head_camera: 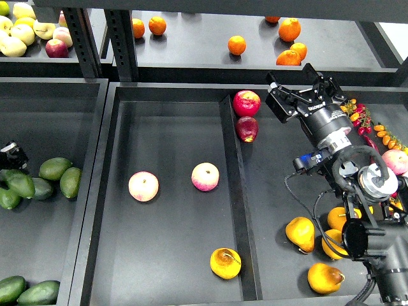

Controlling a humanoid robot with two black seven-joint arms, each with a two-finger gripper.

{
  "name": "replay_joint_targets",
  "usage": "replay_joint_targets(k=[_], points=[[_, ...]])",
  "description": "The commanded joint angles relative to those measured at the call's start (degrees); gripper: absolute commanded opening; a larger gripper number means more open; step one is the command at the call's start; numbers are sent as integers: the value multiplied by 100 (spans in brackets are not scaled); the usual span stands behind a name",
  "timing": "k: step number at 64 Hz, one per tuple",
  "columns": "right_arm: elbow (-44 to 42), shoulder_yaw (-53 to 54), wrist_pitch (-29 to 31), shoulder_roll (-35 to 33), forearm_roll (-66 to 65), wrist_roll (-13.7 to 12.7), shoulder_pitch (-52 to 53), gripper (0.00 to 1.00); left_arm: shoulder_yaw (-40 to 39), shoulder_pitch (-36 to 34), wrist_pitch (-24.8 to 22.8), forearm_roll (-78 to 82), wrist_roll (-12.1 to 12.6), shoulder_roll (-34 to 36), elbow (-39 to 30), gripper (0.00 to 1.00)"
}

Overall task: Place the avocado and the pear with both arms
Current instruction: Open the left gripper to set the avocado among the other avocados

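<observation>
While the right pincer hovers open and empty just right of the two red apples, the pear sits in the middle tray, well below those apples near the tray's front right corner. The avocado lies far left of the apples in the left bin with other green ones. The left pincer barely peeks in beside them, so can't tell its grip.

Right gripper raised, fingers spread; left gripper barely visible.
</observation>
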Motion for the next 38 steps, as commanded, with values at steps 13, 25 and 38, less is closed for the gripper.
replay_joint_targets(k=[13,25,38], points=[[152,-47,18,0,0,9,-194,100,-601,945,0,349,0,-251,287,34],[213,-83,27,0,0,18,-221,100,-681,1112,0,569,0,-523,551,35],[249,-83,27,0,0,27,-221,100,-681,1112,0,569,0,-796,762,36]])
